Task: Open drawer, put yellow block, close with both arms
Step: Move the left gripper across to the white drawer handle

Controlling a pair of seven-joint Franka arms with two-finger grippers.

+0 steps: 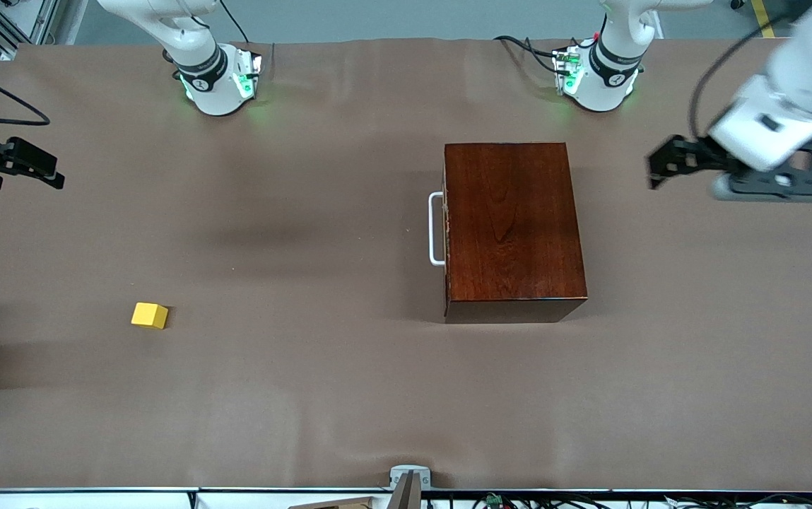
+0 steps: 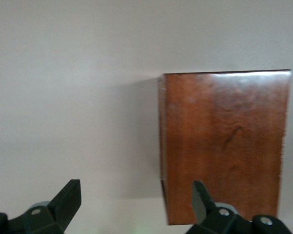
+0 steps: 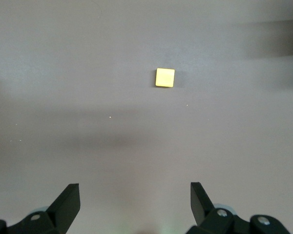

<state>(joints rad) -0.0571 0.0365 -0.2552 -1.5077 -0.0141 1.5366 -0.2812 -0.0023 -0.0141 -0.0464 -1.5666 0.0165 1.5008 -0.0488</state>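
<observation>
Drawer shut, flush in the dark reddish-brown wooden box, right of centre in the front view. Its white U-shaped handle faces the right arm's end of the table. In the left wrist view the box fills the right half of the frame.

Yellow block sits alone on the brown table cover, lower left of the front view, well apart from the box and nearer the front camera. In the right wrist view the block lies upper centre, flat on the cover.

Left gripper hangs in the air at the right edge of the front view, over bare cover beside the box; fingers spread, released, holding nothing. Right gripper hangs at the far left edge, upper part of the frame, over bare cover; fingers spread wide, holding nothing.
</observation>
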